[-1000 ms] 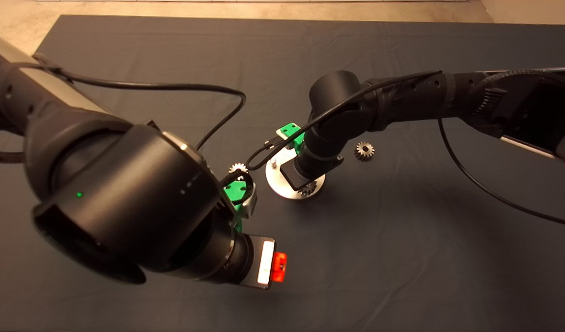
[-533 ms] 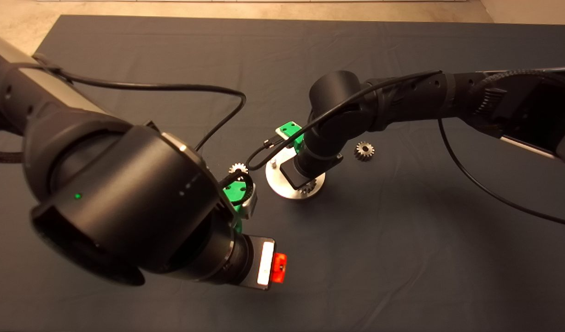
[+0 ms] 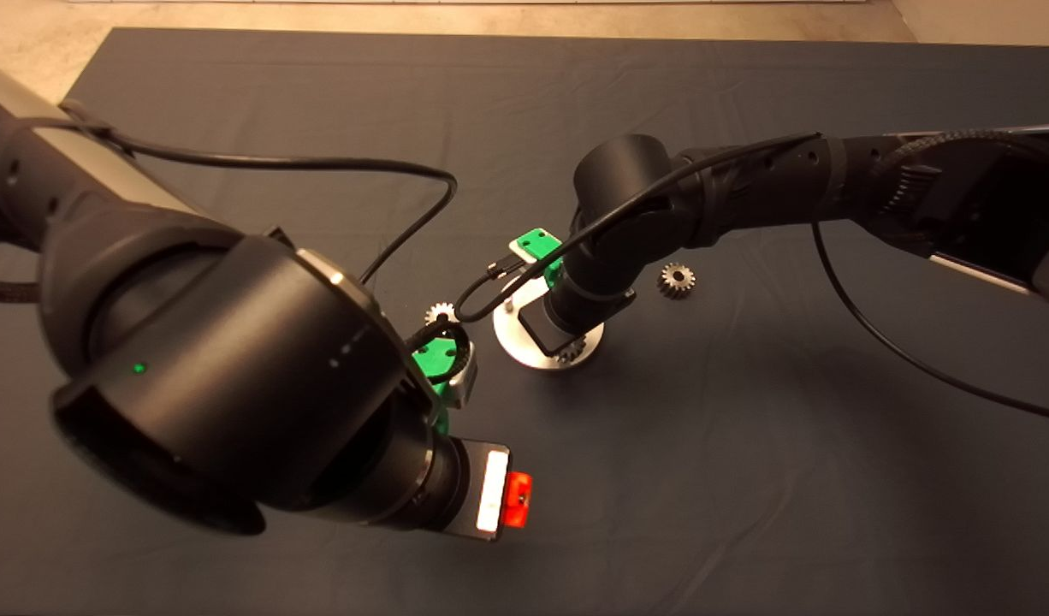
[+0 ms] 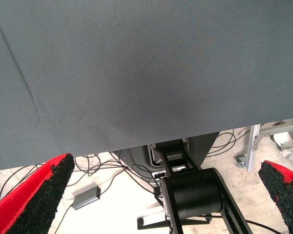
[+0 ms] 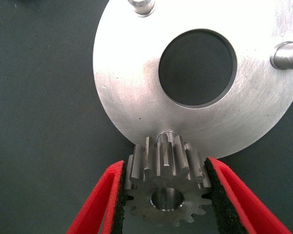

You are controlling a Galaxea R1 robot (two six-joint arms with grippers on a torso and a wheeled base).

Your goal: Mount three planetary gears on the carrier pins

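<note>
Gear one (image 5: pixel 165 187) is pinched between my right gripper (image 5: pixel 164 195) pads, sitting right at the near rim of the silver disc (image 5: pixel 132 97), just beside the nearest carrier pin (image 5: pixel 164 138). Two more pins (image 5: pixel 286 55) stand bare on the far side. My left gripper (image 4: pixel 161 195) is spread wide, holding nothing, near the worktop edge. Second gear (image 3: pixel 677 280) lies right of the disc, third (image 3: pixel 440 313) left.
</note>
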